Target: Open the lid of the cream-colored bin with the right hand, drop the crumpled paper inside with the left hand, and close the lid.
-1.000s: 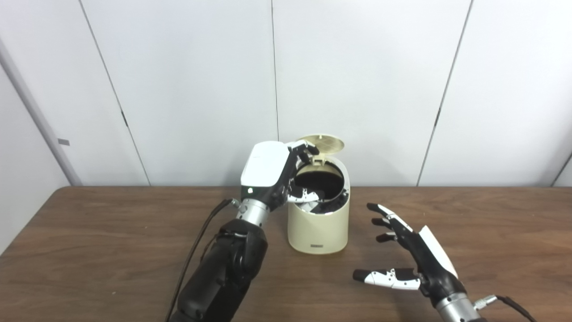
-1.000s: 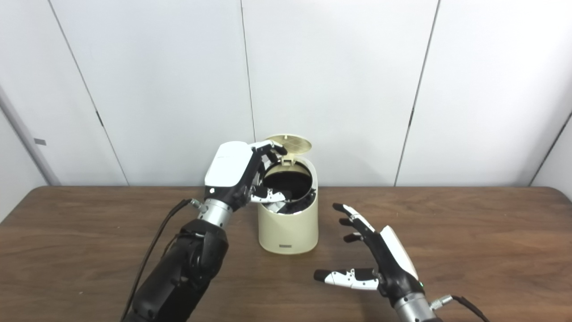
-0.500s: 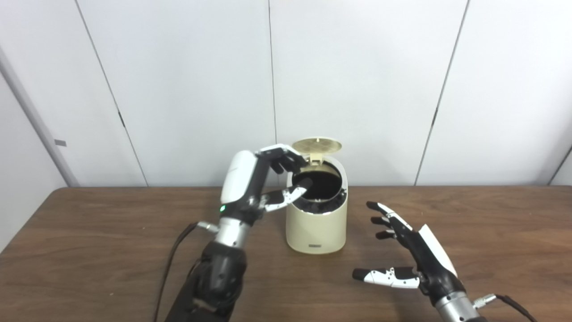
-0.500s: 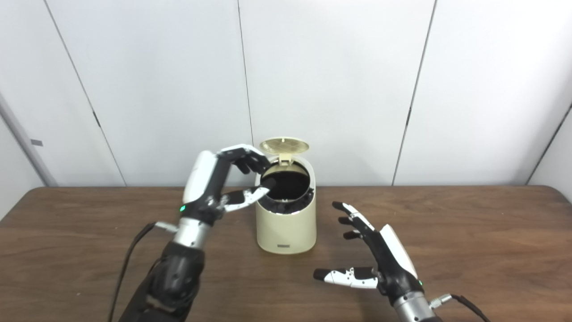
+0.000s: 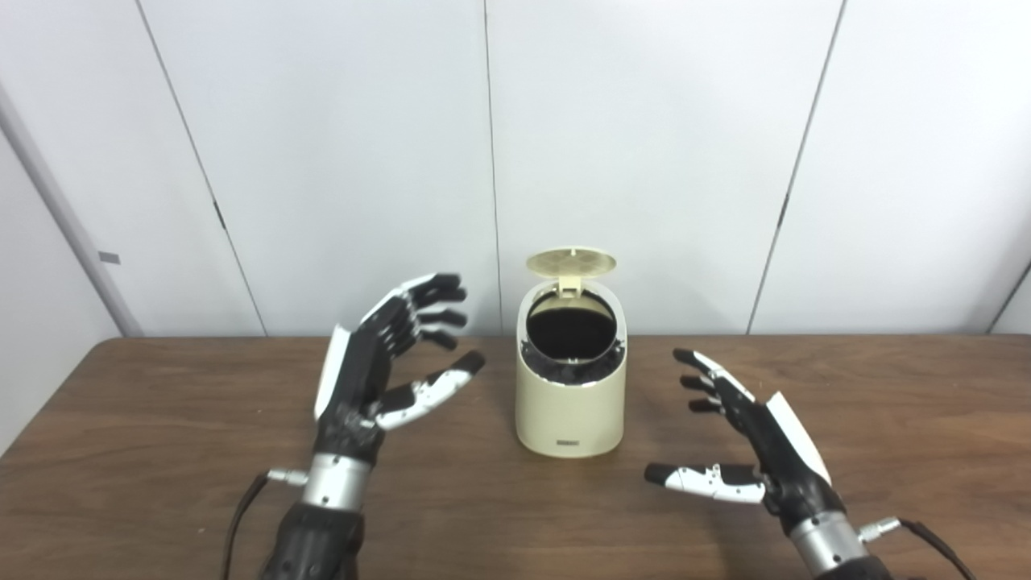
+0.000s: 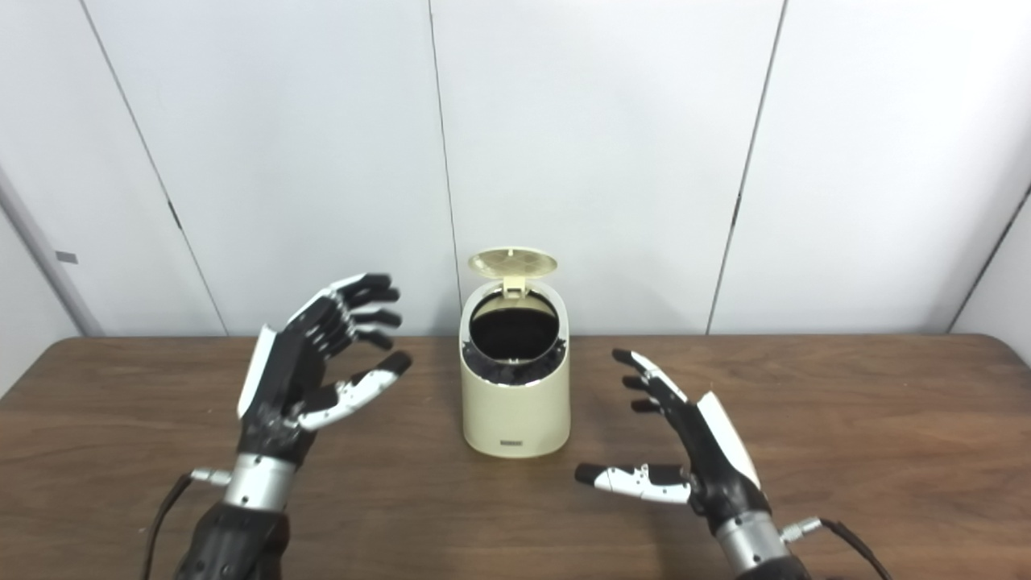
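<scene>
Left hand (image 5: 378,379), right hand (image 5: 765,459): black fingers, white back plates, white-and-black thumbs (small screws visible); silver wrist cuffs, black forearms, thin black cables.

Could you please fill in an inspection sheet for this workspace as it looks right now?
Surface: brown wooden table, bare where visible.
Job's things: cream bin upright at centre; lid hinged open at the back; dark inside, no paper visible.
Clutter: nothing seen.
Hands: left hand open, raised left of the bin, apart from it; right hand open, low, right of the bin, holding nothing.
Cables: one at each wrist, left cable, right cable.
Surroundings: white panelled wall behind.
</scene>
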Controlling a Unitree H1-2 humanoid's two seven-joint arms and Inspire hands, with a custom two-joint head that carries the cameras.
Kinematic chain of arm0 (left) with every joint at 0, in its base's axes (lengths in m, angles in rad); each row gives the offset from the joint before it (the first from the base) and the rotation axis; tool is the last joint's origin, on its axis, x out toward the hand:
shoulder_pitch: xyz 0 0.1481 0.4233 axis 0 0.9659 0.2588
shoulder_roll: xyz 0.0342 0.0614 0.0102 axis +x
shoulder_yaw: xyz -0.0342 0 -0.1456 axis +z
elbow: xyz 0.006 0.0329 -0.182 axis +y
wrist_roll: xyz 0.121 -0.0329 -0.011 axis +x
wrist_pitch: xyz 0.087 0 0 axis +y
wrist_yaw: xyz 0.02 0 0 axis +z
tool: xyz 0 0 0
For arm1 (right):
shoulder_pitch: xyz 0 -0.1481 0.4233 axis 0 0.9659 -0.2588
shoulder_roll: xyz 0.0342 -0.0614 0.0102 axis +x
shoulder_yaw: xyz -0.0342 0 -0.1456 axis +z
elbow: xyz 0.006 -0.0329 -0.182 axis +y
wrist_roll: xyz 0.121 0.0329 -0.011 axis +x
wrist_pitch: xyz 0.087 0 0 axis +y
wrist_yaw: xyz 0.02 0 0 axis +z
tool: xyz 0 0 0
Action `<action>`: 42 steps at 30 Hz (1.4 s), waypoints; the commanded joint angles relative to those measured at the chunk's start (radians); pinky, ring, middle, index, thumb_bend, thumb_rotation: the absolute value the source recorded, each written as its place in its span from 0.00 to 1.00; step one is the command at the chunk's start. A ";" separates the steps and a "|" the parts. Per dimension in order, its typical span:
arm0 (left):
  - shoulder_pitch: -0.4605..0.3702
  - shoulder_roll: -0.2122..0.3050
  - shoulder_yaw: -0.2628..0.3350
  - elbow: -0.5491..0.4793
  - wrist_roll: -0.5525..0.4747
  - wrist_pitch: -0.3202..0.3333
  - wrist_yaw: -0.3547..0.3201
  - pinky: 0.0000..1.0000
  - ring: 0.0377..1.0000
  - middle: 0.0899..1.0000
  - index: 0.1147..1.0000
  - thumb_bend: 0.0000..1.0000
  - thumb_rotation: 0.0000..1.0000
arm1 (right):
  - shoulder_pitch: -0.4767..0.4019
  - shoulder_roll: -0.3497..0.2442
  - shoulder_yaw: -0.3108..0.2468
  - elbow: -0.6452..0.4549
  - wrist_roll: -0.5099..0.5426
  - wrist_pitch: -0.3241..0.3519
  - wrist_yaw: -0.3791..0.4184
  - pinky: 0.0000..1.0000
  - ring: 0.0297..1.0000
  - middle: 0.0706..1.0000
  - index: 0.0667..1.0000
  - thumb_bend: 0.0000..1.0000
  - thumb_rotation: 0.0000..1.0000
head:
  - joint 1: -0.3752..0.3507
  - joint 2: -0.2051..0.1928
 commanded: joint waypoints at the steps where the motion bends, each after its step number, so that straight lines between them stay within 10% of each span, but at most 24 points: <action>1: 0.008 0.014 0.009 -0.032 0.000 -0.036 -0.011 0.53 0.61 0.67 0.72 0.65 0.08 | -0.044 -0.008 -0.004 -0.028 0.004 -0.042 -0.015 0.76 0.84 0.92 0.88 0.71 0.31 | -0.001 0.000; 28: 0.223 0.009 0.031 0.157 0.015 -0.144 -0.046 0.57 0.63 0.69 0.72 0.65 0.00 | -0.264 -0.079 -0.002 0.034 0.009 -0.060 0.014 0.81 0.89 0.91 0.87 0.73 0.35 | 0.012 -0.024; 42: 0.231 -0.007 0.021 0.169 -0.004 -0.163 -0.063 0.58 0.65 0.70 0.72 0.65 0.00 | -0.481 -0.108 0.077 0.077 -0.109 0.122 0.111 0.70 0.86 0.91 0.88 0.72 0.40 | 0.027 -0.030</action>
